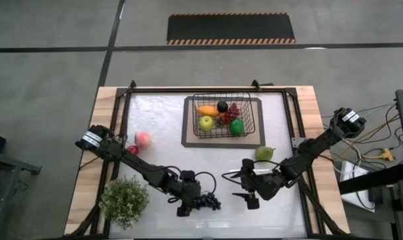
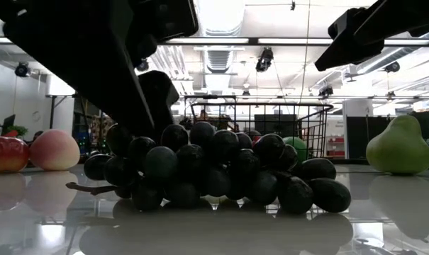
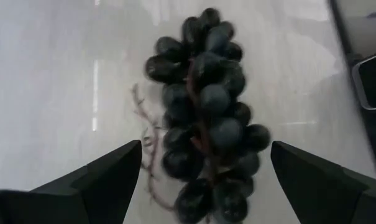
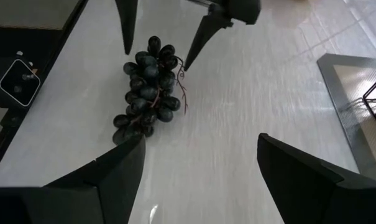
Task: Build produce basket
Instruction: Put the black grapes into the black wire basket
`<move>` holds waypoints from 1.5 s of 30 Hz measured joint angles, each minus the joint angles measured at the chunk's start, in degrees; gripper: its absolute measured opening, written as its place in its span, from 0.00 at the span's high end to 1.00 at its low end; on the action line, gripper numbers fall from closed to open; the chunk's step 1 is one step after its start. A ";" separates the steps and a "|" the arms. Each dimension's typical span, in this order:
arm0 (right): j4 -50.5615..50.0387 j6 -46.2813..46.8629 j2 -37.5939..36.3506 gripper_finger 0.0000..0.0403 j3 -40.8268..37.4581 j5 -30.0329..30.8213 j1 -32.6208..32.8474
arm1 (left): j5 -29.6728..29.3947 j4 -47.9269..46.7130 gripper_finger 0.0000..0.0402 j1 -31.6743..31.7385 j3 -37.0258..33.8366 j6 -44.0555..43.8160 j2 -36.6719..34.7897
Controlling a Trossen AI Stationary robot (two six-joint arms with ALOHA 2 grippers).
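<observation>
A dark grape bunch (image 1: pixel 209 201) lies on its side on the white table top near the front edge; it also shows in the left wrist view (image 3: pixel 206 118) and the low view (image 2: pixel 214 173). My left gripper (image 1: pixel 196 203) is open and low over the table. Its two fingers stand on either side of the bunch's near end (image 4: pixel 153 46), and I see no touch. My right gripper (image 1: pixel 240 187) is open and empty, above the table to the right of the grapes. The black wire basket (image 1: pixel 251 107) stands at the far middle and holds several fruits.
A green pear (image 1: pixel 264 153) lies right of centre. A pink peach (image 1: pixel 142 139) and a red apple (image 1: pixel 132 150) lie at the left. A bushy potted plant (image 1: pixel 124 200) stands at the front left, close in front of my left arm. The basket rests on a brown mat (image 1: pixel 188 137).
</observation>
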 joint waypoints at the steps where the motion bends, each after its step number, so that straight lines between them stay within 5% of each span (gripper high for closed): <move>1: 0.00 0.01 0.01 0.27 -0.03 0.01 0.00 | 0.45 0.75 0.15 0.00 -0.43 -0.01 0.07; 9: 0.24 -0.02 0.02 0.27 -0.09 0.02 0.00 | 0.52 2.17 0.26 0.14 -1.38 -0.07 0.31; 27: 0.42 -0.04 0.02 0.29 -0.09 0.02 0.00 | 0.52 1.69 0.68 0.33 -1.49 0.44 -0.77; 45: 0.45 -0.03 0.00 0.29 -0.09 0.02 0.00 | 0.37 0.89 0.89 0.33 -1.58 0.44 -1.77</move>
